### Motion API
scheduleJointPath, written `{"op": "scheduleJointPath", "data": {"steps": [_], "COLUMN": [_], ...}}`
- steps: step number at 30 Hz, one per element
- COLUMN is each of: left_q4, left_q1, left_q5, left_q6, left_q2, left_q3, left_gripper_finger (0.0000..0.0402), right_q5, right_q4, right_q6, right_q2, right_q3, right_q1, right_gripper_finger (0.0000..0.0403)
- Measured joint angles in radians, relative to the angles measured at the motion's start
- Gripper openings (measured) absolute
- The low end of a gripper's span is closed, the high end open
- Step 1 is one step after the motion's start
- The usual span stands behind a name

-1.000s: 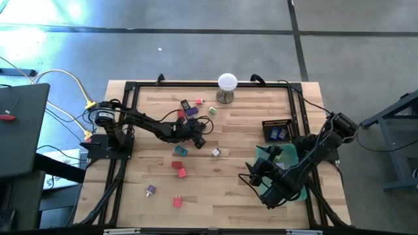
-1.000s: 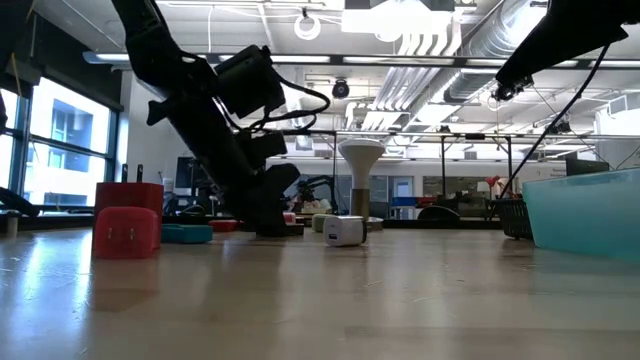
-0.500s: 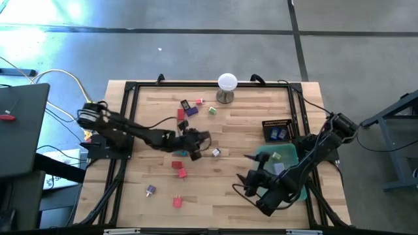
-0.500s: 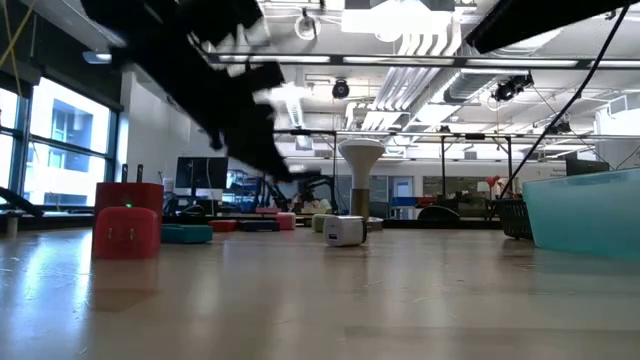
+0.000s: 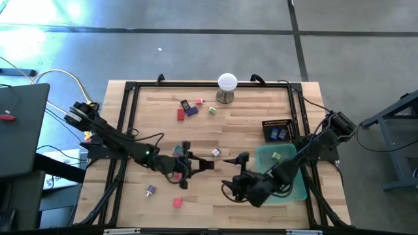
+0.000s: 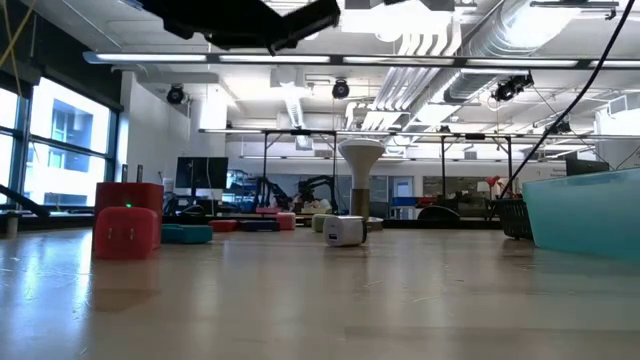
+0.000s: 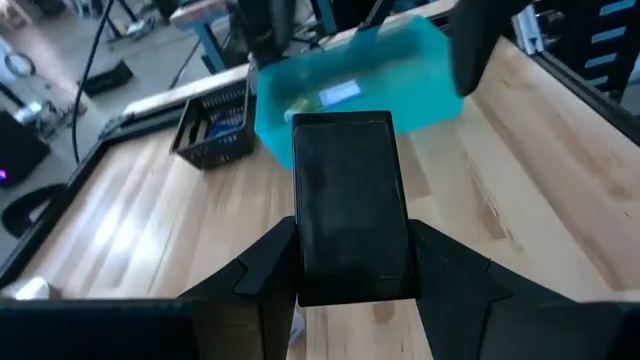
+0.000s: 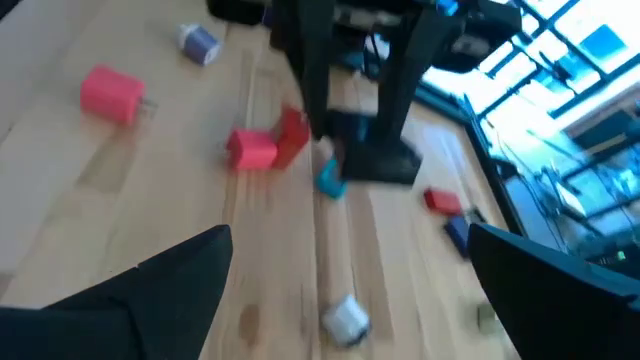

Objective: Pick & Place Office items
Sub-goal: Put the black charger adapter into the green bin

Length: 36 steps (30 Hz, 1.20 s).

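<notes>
My left gripper [image 5: 199,164] hangs above the table's middle, shut on a black oblong office item [image 7: 350,200]. My right gripper [image 5: 232,175] faces it from the right, wide open and holding nothing; its fingers [image 8: 150,290] frame the right wrist view. Other office items lie flat on the wood: a red piece [image 5: 181,114], a purple piece [image 5: 191,111], a pale cube [image 5: 215,152], a lavender piece [image 5: 151,190] and a pink-red piece [image 5: 176,202]. In the low view, red blocks [image 6: 128,230] and the pale cube [image 6: 343,230] show. My left gripper pinches the black item's two long sides [image 7: 305,255] between its two fingers, at the end nearest the wrist. The fingers come nearly level from the table's left and lie along the item. The item sticks out forward past them, lifted clear of the table.
A translucent green tray [image 5: 290,186] with a few pieces stands at the near right, a black basket [image 5: 277,129] behind it. A white ball on a metal stand [image 5: 226,85] is at the far edge. A black frame borders the tabletop.
My left gripper has risen and swung toward the near edge and the right, rolling as it went, and the black item has come up clear of the table with it. My right gripper has moved toward the table's middle and turned, staying open.
</notes>
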Motion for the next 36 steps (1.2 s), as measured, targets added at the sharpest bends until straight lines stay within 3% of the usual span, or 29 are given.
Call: {"op": "scheduleJointPath", "data": {"steps": [5,11,24,30,36], "left_q4": [0.021,0.021,0.022,0.022,0.022], "left_q1": [-0.008,-0.003,0.009,0.02,0.02], "left_q5": [-0.003,-0.08,0.033,0.032,0.033], "left_q6": [0.052,0.099,0.024,0.012,0.015], "left_q2": [0.0,-0.001,-0.003,-0.003,-0.003], "left_q3": [0.0,0.0,0.0,0.0,0.0], "left_gripper_finger": [0.0154,0.0154,0.0154,0.0154,0.0154], "right_q5": [-0.055,-0.105,-0.276,-0.329,-0.361], "right_q4": [0.139,0.24,0.212,0.22,0.231], "right_q6": [-0.133,-0.232,-0.115,-0.111,-0.121], "right_q2": [0.0,0.0,0.0,0.019,0.048], "right_q3": [0.0,0.0,0.0,0.0,0.001], "right_q1": [-0.057,-0.116,-0.165,-0.178,-0.199], "right_gripper_finger": [0.0393,0.0393,0.0393,0.0391,0.0352]}}
